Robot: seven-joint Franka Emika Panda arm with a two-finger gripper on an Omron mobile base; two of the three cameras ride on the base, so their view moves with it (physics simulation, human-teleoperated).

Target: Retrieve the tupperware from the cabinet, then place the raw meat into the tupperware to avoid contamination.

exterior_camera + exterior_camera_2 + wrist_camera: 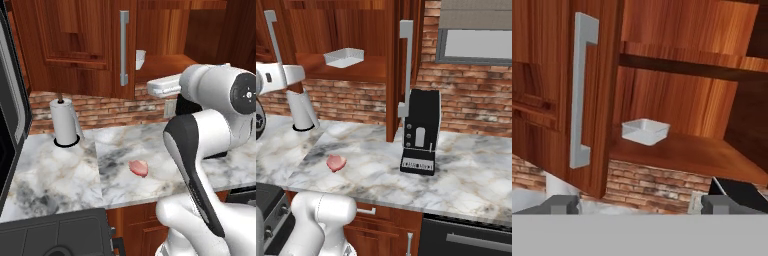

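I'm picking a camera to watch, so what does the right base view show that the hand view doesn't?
Right base view alone: the raw meat on the marble counter, and a window. Hand view alone: the open pincer and the shelf above the tupperware. Both: the tupperware on the open cabinet's lower shelf, plus the coffee machine.

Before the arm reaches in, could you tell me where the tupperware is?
The tupperware sits on the lower shelf of the open cabinet, right of the open left door's handle.
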